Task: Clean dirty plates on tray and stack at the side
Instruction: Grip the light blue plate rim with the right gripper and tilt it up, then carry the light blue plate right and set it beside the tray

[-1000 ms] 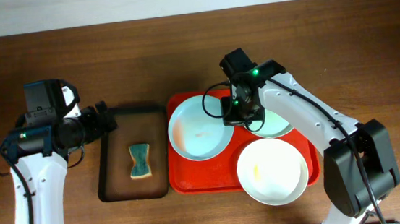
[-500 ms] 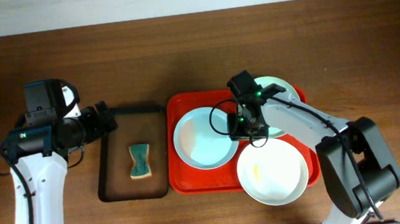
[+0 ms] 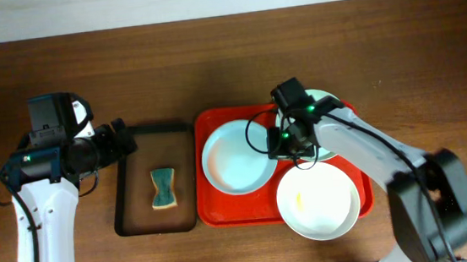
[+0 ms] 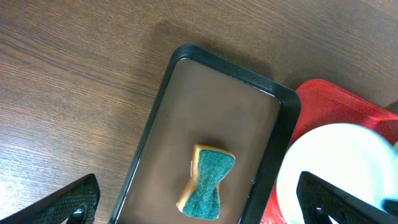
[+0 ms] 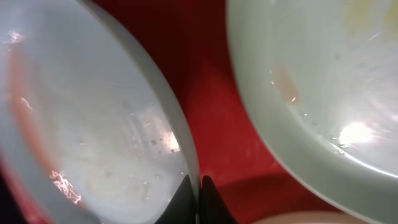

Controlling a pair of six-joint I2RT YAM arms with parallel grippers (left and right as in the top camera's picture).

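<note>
Three plates | right tool [image 3: 279, 143] clamped on pale blue plate [image 3: 234, 160] rim, hiding green plate [image 3: 326, 102] | left tool [image 4: 199, 208] apart

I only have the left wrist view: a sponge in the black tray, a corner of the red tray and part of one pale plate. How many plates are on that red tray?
Observer: Three are on the red tray: a pale blue plate, a pale green plate and a white plate.
Operator: Where is the right arm?
Observer: The right gripper is low between the blue and green plates, at the blue one's right rim.
Operator: Is it holding that plate?
Observer: It appears so. In the right wrist view its fingertips are closed together on that rim.
</note>
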